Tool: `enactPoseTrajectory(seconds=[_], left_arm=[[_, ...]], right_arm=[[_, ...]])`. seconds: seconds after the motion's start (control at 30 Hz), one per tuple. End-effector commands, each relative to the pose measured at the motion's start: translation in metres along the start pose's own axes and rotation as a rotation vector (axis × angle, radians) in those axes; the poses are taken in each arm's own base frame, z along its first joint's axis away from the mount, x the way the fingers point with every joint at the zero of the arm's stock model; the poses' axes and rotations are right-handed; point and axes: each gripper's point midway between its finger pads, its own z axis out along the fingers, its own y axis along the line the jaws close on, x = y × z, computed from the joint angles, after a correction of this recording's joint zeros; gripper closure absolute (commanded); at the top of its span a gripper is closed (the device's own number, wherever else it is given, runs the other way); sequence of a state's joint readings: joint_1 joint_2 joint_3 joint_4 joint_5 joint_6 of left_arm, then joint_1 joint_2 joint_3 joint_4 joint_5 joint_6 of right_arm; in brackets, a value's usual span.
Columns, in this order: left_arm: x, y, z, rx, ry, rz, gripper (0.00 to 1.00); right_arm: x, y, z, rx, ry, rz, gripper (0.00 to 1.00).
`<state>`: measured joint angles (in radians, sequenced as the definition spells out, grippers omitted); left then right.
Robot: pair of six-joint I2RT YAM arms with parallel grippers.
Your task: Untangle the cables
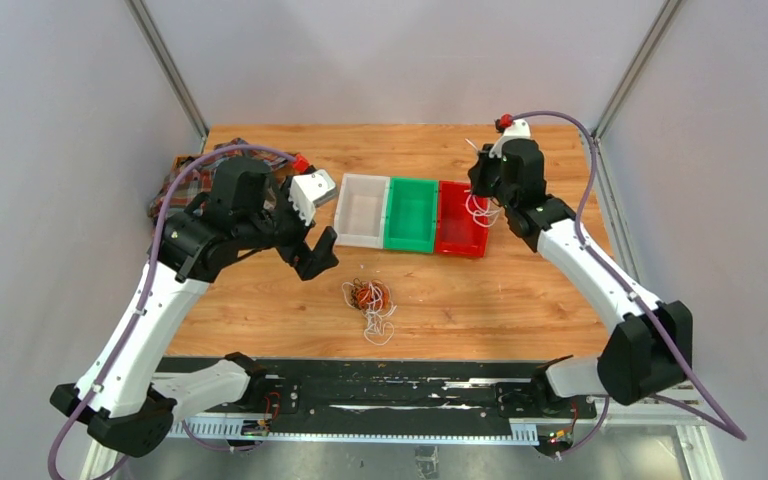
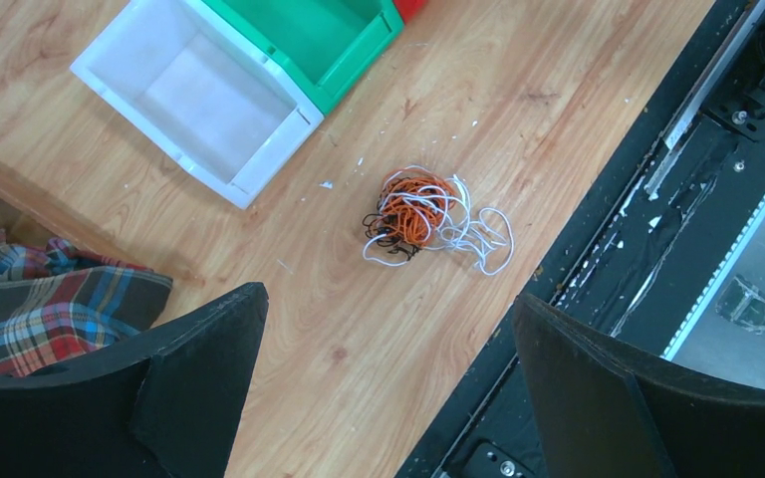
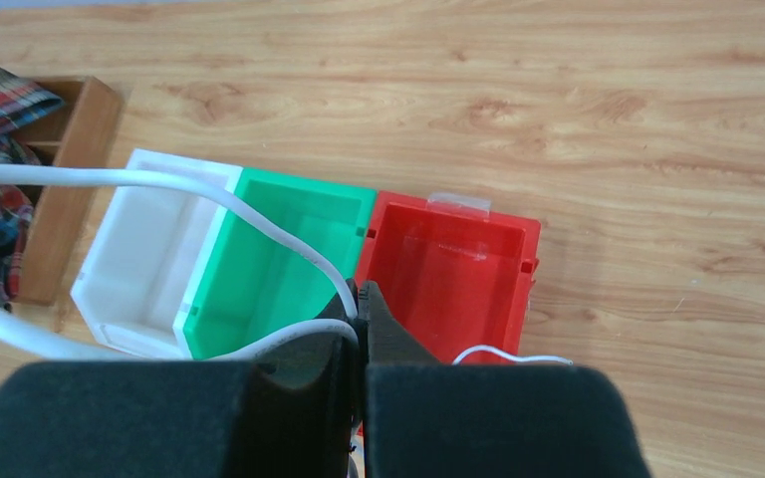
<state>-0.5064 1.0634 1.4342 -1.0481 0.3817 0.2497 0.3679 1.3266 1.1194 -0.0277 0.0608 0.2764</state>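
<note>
beyond the cables [image 1: 368,302], three bins [image 1: 410,215]

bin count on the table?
3, side by side in a row at mid-table: white bin on the left, green bin in the middle, red bin on the right. None appear hidden.

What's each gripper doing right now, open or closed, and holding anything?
Left gripper: jaws open, holding nothing.
Right gripper: jaws shut on a white cable.
</note>
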Motion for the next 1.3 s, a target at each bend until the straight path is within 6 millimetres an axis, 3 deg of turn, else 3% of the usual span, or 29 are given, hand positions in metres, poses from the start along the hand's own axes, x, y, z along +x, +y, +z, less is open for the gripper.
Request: enactPoseTrajectory(seconds=[0.0, 0.27, 0.67, 0.8, 0.97, 1.13, 1.27], left_arm=[[-0.004, 0.001, -0.003, -0.012, -0.029, 0.017, 0.02], [-0.001, 0.002, -0.001, -0.014, -0.018, 0.031, 0.02], [0.005, 0.003, 0.008, 0.007, 0.016, 0.023, 0.02], [0.009, 0.004, 0.012, 0.014, 0.039, 0.024, 0.02], [0.011, 0.004, 0.012, 0.015, 0.044, 0.037, 0.02], [0.012, 0.004, 0.012, 0.016, 0.047, 0.049, 0.02], [0.013, 0.004, 0.01, 0.014, 0.049, 0.059, 0.02]], right_arm=[[0.009, -0.006, 0.019, 0.019, 0.034, 0.039, 1.0], [0.055, -0.009, 0.048, 0.04, 0.146, 0.07, 0.99], [0.119, -0.034, 0.05, 0.177, 0.282, 0.041, 1.0], [0.128, -0.04, 0.048, 0.205, 0.306, 0.034, 0.99], [0.104, -0.031, 0.046, 0.172, 0.267, 0.017, 0.99], [0.042, 0.0, 0.042, 0.044, 0.148, 0.035, 0.99], [-0.001, 0.013, 0.038, 0.003, 0.046, 0.064, 0.99]])
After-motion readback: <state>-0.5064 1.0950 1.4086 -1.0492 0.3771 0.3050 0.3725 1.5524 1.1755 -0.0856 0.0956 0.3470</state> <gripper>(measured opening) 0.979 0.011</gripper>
